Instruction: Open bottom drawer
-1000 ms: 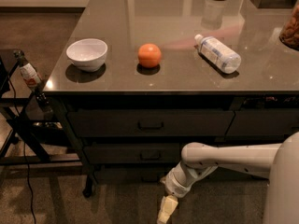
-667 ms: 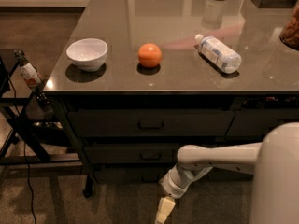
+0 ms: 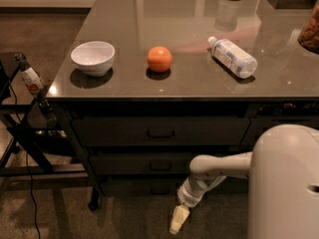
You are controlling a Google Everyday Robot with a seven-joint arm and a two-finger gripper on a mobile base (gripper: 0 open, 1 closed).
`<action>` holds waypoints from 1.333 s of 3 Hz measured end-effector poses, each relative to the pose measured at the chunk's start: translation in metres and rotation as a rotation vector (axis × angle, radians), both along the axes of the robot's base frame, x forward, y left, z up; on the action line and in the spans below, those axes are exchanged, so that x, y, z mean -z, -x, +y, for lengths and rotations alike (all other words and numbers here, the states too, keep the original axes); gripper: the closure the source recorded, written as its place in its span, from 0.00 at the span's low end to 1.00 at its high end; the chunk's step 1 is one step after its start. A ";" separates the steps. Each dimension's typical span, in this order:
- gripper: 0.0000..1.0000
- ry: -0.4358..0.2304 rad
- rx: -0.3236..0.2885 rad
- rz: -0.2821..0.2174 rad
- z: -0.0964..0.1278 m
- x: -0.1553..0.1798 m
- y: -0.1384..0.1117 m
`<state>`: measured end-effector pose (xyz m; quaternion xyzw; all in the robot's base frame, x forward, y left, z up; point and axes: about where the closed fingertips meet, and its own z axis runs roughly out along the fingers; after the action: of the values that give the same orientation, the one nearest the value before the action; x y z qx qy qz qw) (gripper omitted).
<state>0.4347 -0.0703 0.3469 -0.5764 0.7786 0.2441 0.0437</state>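
Note:
The bottom drawer (image 3: 149,187) is the lowest, shallow dark front under the counter, in deep shadow and closed flush; its small centre handle barely shows. Two taller dark drawers with black pulls (image 3: 160,133) sit above it. My gripper (image 3: 178,220) has pale tips pointing down near the carpet. It hangs just below and to the right of the bottom drawer's middle and does not touch the drawer. My white arm (image 3: 219,166) reaches in from the right, crossing in front of the drawer's right part.
On the counter (image 3: 124,86) stand a white bowl (image 3: 93,57), an orange (image 3: 159,59) and a lying plastic bottle (image 3: 232,57). A black cart frame with a small bottle (image 3: 31,78) and a cable stands left. The counter's leg with a caster (image 3: 92,204) is left of the drawers.
The gripper has moved a little lower near the floor, shifting slightly sideways. My white arm body has come much further into view at the right.

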 end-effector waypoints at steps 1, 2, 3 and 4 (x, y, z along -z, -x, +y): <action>0.00 0.042 0.031 0.001 -0.020 0.020 -0.014; 0.00 0.042 0.031 0.001 -0.020 0.020 -0.014; 0.00 0.047 0.035 0.021 -0.016 0.037 -0.011; 0.00 0.057 0.066 0.024 -0.015 0.069 -0.020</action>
<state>0.4543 -0.0851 0.2779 -0.5486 0.8042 0.2269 0.0260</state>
